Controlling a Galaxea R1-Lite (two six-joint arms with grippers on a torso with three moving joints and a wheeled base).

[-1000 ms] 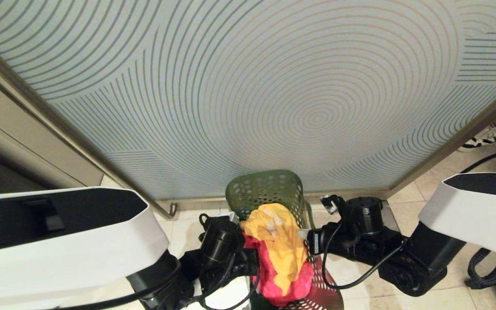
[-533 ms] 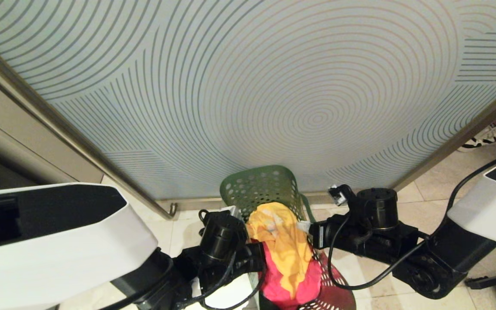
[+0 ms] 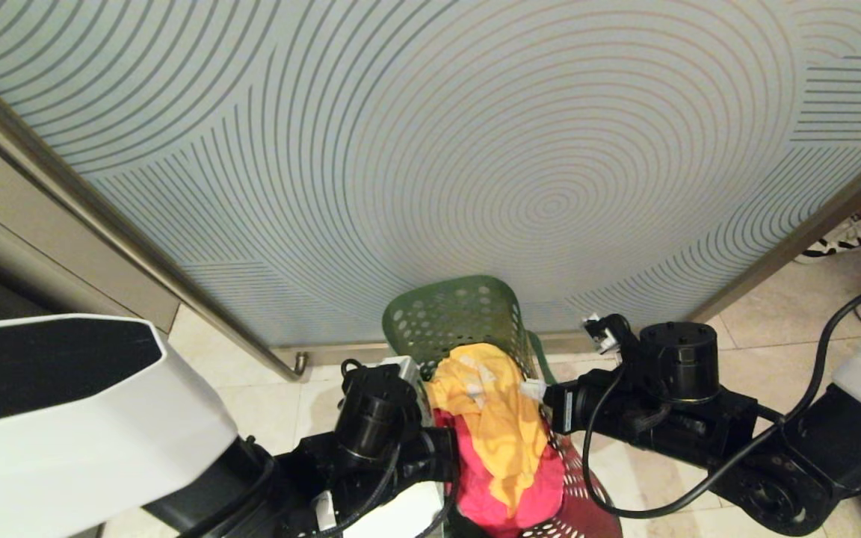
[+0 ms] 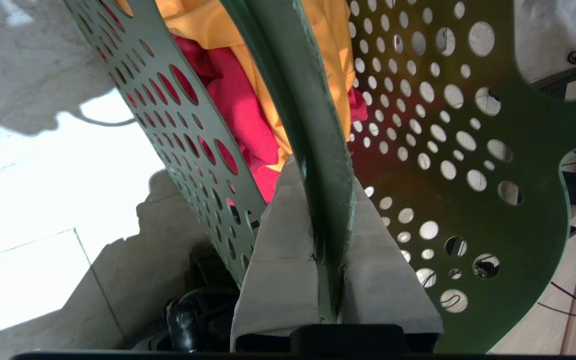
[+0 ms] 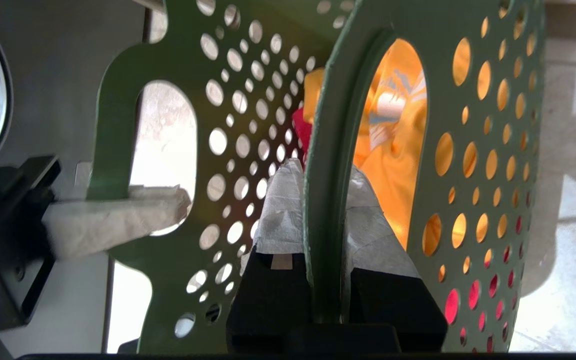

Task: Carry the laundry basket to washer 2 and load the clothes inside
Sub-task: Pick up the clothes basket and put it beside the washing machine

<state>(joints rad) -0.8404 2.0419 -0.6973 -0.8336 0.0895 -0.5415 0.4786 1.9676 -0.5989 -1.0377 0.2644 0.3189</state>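
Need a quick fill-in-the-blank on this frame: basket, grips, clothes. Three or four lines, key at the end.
1. The left gripper and right gripper are each shut on the rim of the green perforated plastic laundry basket, one on each ____.
2. On top of the pile lies a ____ garment.
3. Beneath it shows a ____ garment.
4. Behind the basket stands a pale panel patterned with concentric ____.

Missing words: side; yellow; pink-red; lines

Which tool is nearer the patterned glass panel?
Right. The right tool grips the laundry basket rim slightly closer to the patterned glass panel; the left tool grips the opposite rim.
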